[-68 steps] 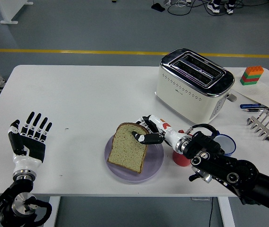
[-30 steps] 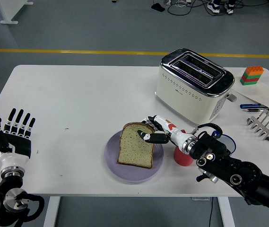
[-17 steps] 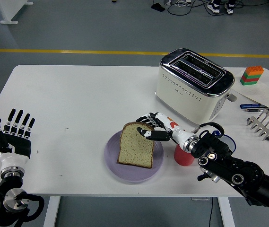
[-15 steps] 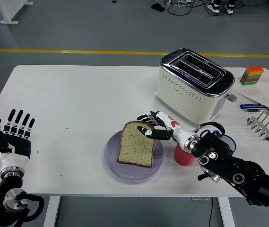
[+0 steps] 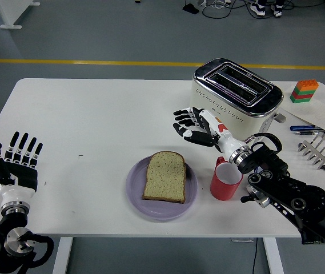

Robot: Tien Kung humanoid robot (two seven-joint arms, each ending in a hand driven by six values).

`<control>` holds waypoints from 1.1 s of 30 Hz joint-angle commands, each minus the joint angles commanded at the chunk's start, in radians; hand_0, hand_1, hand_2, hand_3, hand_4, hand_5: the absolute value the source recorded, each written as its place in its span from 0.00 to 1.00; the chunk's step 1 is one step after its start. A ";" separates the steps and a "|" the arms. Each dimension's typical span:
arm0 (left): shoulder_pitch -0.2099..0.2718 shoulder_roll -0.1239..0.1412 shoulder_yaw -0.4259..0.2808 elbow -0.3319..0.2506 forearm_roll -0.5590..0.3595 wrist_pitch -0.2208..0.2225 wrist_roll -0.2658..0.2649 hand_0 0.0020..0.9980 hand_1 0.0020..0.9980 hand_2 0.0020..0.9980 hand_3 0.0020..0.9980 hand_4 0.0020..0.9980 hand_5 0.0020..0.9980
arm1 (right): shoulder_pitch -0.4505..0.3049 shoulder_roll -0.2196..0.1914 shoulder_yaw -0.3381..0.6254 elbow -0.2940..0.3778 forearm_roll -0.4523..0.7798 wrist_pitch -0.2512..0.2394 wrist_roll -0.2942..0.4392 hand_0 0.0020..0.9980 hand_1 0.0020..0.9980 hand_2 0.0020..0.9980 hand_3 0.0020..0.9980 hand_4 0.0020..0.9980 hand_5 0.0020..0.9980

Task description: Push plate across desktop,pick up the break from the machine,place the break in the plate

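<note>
Purple plate [image 5: 135,184] holds the bread [image 5: 165,177] — right hand [image 5: 195,127] spread, empty, no writing legible.

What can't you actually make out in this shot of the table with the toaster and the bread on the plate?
All in the head view:
- Toaster: the slots are dark, so nothing inside shows.
- Red cup: its right side is hidden by the right hand's wrist and arm.
- Plate: the centre is covered by the bread.
- Pens: too small to tell apart.

The white bench [image 5: 93,120] carries a lilac round plate [image 5: 136,185], cream toaster [image 5: 233,103], red cup [image 5: 225,182], stacked toy bricks [image 5: 304,91], what seem pens [image 5: 311,129] and a metal rack [image 5: 321,149].
</note>
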 joint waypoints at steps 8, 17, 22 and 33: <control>0.007 0.003 0.000 -0.010 0.010 -0.001 0.004 0.75 0.74 0.75 0.71 0.52 1.00 | -0.065 -0.051 0.213 0.200 0.101 0.098 -0.020 0.70 0.66 0.66 0.62 0.56 0.27; 0.021 0.008 -0.013 -0.048 0.036 0.000 0.011 0.75 0.74 0.75 0.71 0.52 1.00 | -0.156 -0.093 0.457 0.330 0.206 0.116 -0.054 0.70 0.67 0.67 0.62 0.55 0.28; 0.041 0.015 -0.038 -0.096 0.074 0.007 0.019 0.75 0.74 0.75 0.71 0.52 1.00 | -0.244 -0.114 0.600 0.354 0.248 0.114 -0.065 0.71 0.68 0.69 0.64 0.56 0.30; 0.064 0.035 -0.112 -0.184 0.163 0.019 0.079 0.75 0.74 0.75 0.72 0.52 1.00 | -0.449 -0.133 0.806 0.345 0.309 0.132 -0.078 0.72 0.69 0.70 0.66 0.55 0.29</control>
